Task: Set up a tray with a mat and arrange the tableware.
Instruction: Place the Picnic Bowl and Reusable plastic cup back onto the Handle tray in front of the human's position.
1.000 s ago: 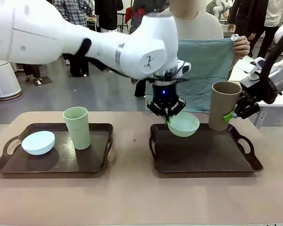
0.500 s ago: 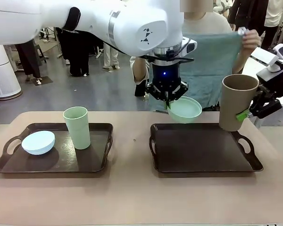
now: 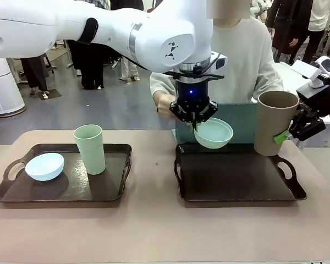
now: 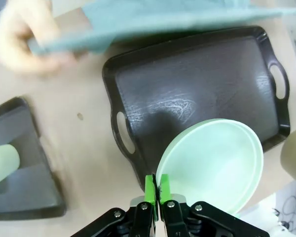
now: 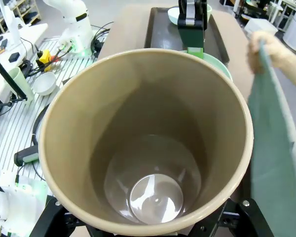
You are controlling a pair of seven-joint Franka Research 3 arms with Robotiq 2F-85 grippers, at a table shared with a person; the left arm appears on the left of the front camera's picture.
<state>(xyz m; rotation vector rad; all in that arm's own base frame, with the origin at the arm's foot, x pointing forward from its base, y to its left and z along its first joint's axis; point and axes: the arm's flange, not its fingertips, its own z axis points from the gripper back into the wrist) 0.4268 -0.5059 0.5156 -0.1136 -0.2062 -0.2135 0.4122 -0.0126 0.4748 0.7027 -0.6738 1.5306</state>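
Tan table [image 3: 154, 231] under everything, with two dark trays on it. The right tray [image 3: 236, 181] lies bare because the mat goes down first, so I hold both its pieces up clear of it. Across the table a person lowers the teal mat [image 3: 243, 115] at that tray's far edge, one hand [image 3: 164, 104] gripping its left corner. The left tray [image 3: 71, 190] carries the green cup [image 3: 89, 148], upright, with the blue bowl [image 3: 44, 166] to its left; I judge they wait their turn.

My right hand [image 3: 286, 135] is clasped around the brown cup [image 3: 274, 124], which hangs upright in the air above the right tray's far right corner, off to the side so the cloth has room. My left hand [image 3: 195, 125] is clenched on the left rim of the mint bowl [image 3: 213, 133], pinching its thin wall. The bowl hangs tilted over the tray's far edge, just in front of the mat. Once the mat lies flat, both should come down onto it.
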